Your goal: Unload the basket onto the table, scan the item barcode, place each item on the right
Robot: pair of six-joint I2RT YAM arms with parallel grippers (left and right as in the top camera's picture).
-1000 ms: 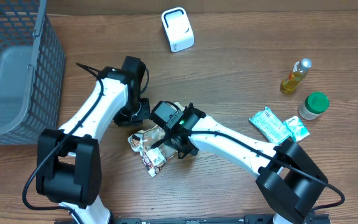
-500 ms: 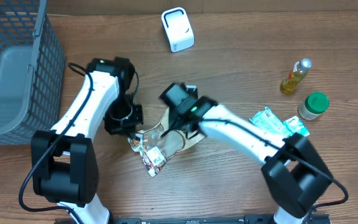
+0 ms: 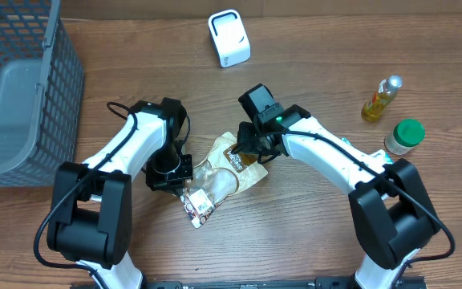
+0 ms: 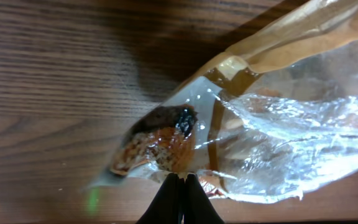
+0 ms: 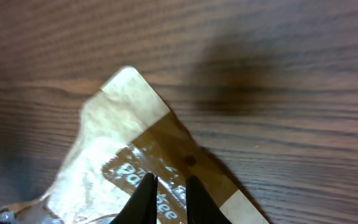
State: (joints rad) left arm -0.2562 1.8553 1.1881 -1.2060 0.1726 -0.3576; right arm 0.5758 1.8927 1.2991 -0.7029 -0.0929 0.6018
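A see-through snack bag (image 3: 224,172) lies in the middle of the bench (image 3: 295,241), stretched from near-left to far-right.
The right gripper (image 5: 169,193) has its jaws nearly together, over the bag's brown far-right end. The left gripper (image 4: 179,190) has its jaws pressed together at the bag's near-left edge; whether they pinch it cannot be told.
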